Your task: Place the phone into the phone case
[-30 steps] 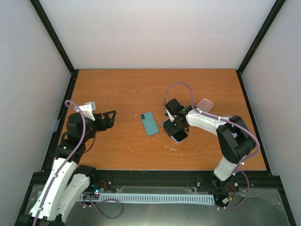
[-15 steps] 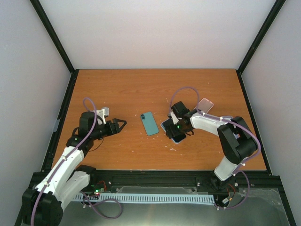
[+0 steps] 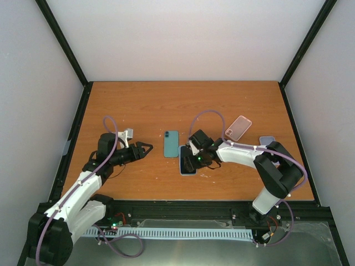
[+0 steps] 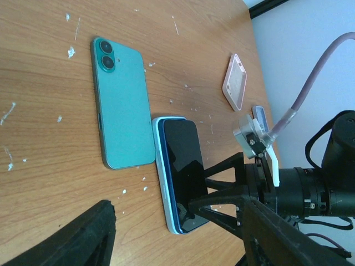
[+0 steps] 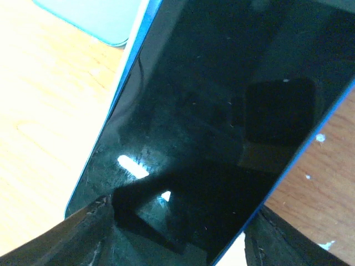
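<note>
Top external view: I saw both arms reaching inward over the tabletop (image 3: 138, 105).
Left claw (image 3: 145, 148): released, with its fingers spread and nothing between them. It hung high, just left of the teal phone (image 3: 171, 144).
Right claw (image 3: 193, 161): closing across the near end of the blue-edged phone (image 4: 183, 166). On the right wrist view a finger (image 5: 91, 233) sat at each long edge.
Blue-edged phone: it lay near the tabletop's middle, screen up, over the phone case (image 4: 160, 166).
Phone case: its pale rim showed along the phone's left side. I could not tell whether the phone was fully seated.
Teal phone: it lay flat with its lenses up, alongside the phone case. Their long edges seemed to touch.
Pink case (image 3: 239, 128): it lay farther back on the right, well apart from the phones.
Small bluish item (image 3: 267, 141): it sat beside the right arm and was too small for me to identify.
</note>
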Available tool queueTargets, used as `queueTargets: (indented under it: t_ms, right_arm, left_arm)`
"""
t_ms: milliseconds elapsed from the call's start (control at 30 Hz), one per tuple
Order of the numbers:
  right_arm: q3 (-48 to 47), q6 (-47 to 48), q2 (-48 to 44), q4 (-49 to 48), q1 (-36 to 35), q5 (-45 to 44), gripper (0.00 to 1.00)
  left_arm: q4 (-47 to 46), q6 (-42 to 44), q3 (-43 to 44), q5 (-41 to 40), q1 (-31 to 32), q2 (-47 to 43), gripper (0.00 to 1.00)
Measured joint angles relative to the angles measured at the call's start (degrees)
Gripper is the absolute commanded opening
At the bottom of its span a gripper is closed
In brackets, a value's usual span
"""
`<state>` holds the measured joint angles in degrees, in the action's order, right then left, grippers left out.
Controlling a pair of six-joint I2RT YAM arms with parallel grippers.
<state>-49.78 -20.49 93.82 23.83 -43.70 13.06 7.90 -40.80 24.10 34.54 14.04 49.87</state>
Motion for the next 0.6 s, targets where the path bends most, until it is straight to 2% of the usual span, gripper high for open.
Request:
queueTargets:
  t_ms: [167,267,400,600]
  right_arm:
    - [1.5,-4.5,-2.1,-2.1,-0.7,-2.9,0.48]
    - [2.0,-6.2,-2.9,-3.7,-0.7,-5.2,0.48]
    - [3.2,-8.1,-3.5,-6.7,-0.7,-7.1,0.42]
    - [3.7,-9.7,-3.6,-9.0,-0.7,-9.5,0.37]
  left_arm:
    - [-2.7,-0.9,-0.9,0.9,0.4,1.8,0.56]
    - [-5.0,-1.5,-1.9,1.4,0.5,3.6,0.54]
    - [-7.7,-2.4,-3.4,2.0,1.2,6.3,0.50]
    - [-12.7,-3.9,-3.7,1.8,5.4,12.3,0.49]
